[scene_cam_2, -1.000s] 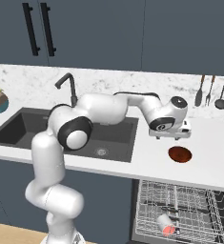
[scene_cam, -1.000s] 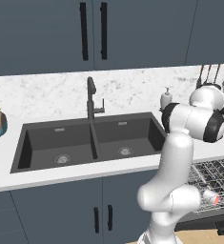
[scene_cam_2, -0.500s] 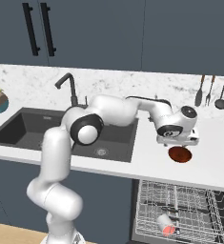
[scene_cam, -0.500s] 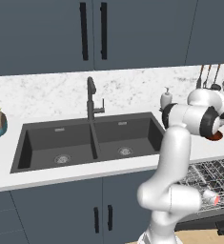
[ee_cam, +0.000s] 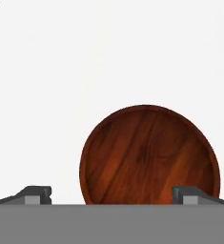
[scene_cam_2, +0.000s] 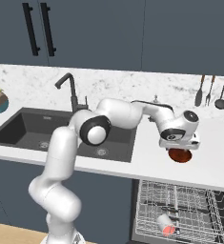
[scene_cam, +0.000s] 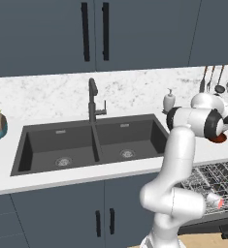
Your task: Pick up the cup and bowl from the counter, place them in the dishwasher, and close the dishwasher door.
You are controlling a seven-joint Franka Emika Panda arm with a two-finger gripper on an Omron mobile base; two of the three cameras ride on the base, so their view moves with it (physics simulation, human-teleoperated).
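Upper wall: blue-grey cabinets (scene_cam: 93,31) with black bar handles (scene_cam: 105,31) | Backsplash: white marble (scene_cam_2: 132,86), hung utensils (scene_cam_2: 209,91) at right | Black double sink (scene_cam: 91,145) with black faucet (scene_cam: 93,99) | Floor: light wood (scene_cam_2: 8,231)

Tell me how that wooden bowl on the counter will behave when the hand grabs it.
The bowl looks like solid wood, so probably stiff and not fragile. Its smooth, round rim may slip sideways between the fingertips. It appears low and wide, so it likely slides on the counter rather than tips.
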